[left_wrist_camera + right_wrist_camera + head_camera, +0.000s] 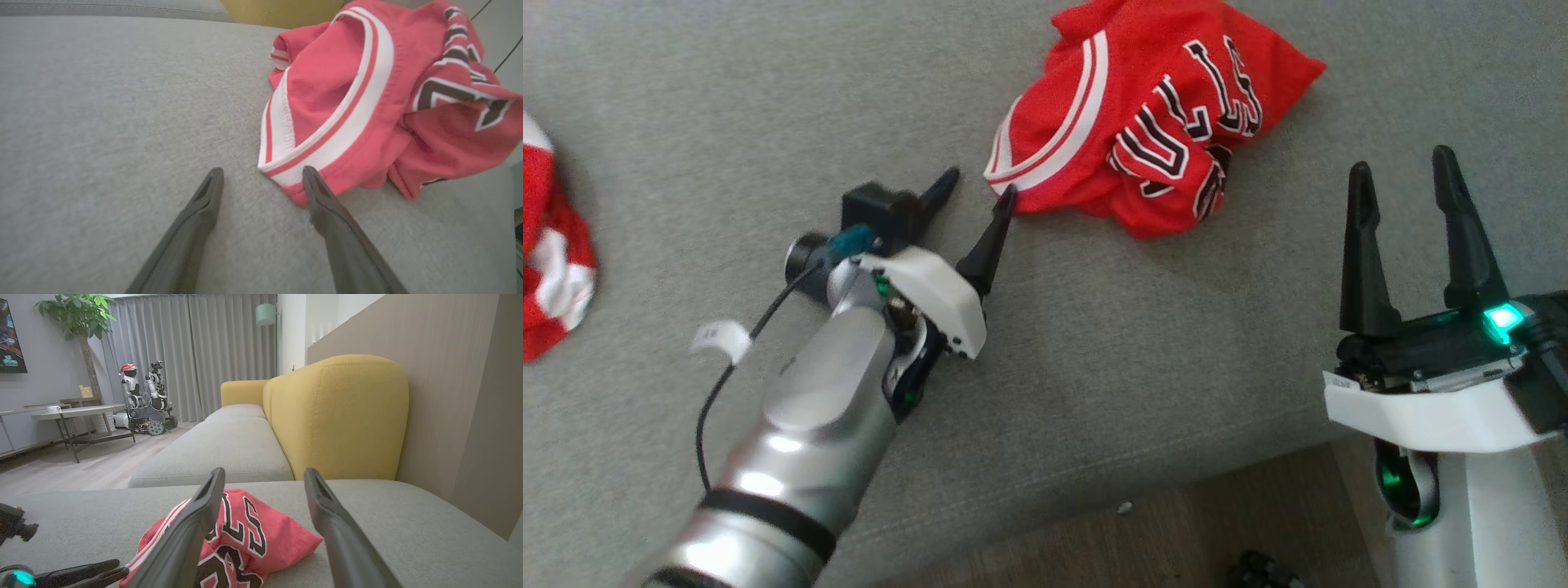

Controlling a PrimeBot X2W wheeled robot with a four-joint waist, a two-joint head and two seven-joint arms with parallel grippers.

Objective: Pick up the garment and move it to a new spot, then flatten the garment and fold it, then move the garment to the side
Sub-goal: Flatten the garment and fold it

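1. spread wide and empty at the left gripper (977, 188); one fingertip (312, 181) right at the near hem of the crumpled red basketball jersey with black-and-white lettering (1152, 122), touching or nearly so, the other over bare fabric just beside it.
2. likewise parted and holding nothing at the right gripper (1401, 163); raised near the front edge of the seat, well apart from the jersey, fingers pointing toward it.
3. lying in a heap on the flat grey fabric sofa cushion (768, 98), toward its back, with the white-and-red striped trim band (327, 143) curling on the side nearest the left gripper.
4. judged to be the first step: picking up, with nothing lifted yet.
5. to do it well: shift sideways until the striped band sits between both fingers, not beside one; press down into the cushion to get under the fold; close on the thick trim, not on one loose layer; lift straight up before carrying, to avoid dragging the heap.
6. counted: two grippers, two dark fingers each; one jersey within reach; one more red-and-white striped cloth (547, 269) at the far left, well apart; one yellow upholstered backrest (339, 416) behind.
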